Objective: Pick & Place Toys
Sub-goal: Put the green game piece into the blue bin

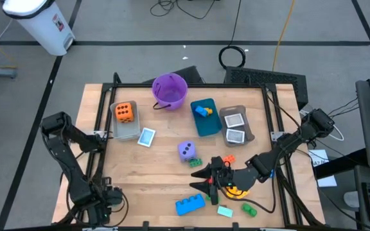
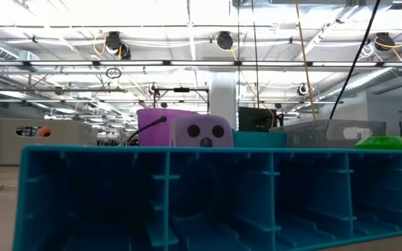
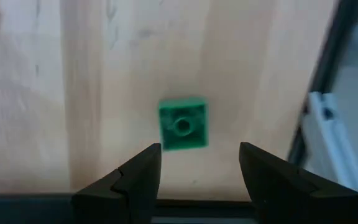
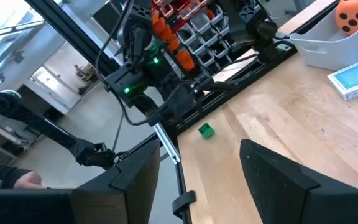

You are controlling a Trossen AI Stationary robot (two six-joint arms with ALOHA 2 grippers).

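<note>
My left gripper (image 3: 199,155) points straight down, open, over the table's near left corner (image 1: 108,194). A small green brick (image 3: 183,124) lies flat on the wood just beyond its fingertips, untouched; the right wrist view also shows this brick (image 4: 206,130). My right gripper (image 1: 196,179) is level and open above the near middle of the table, pointing toward the left, with nothing between its fingers (image 4: 197,152). A blue brick (image 1: 190,204) lies near the front edge, and a purple die (image 1: 186,150) sits mid-table.
A purple bucket (image 1: 169,90), a teal bin (image 1: 209,125), a grey bin (image 1: 246,131) with cards and a clear bin (image 1: 126,130) holding an orange die (image 1: 124,113) stand at the back. A card (image 1: 147,137) and small bricks (image 1: 248,209) lie loose.
</note>
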